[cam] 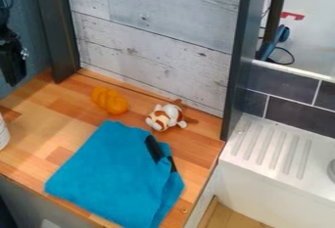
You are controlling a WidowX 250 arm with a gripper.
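Note:
The black gripper (11,58) hangs at the left edge of the camera view, in front of the dark blue panel and touching nothing. On the wooden counter lies an orange, lumpy toy (110,100), toward the back. To the right of that rests a small white and brown plush toy (166,116). A folded blue cloth (114,173) with black patches along its right side spreads over the front of the counter, just in front of both toys.
Behind the wooden counter (39,139) stands a whitewashed plank wall (150,41) between dark posts. A white ribbed drainboard (275,153) adjoins on the right. Part of a white round object (3,133) shows at the left edge.

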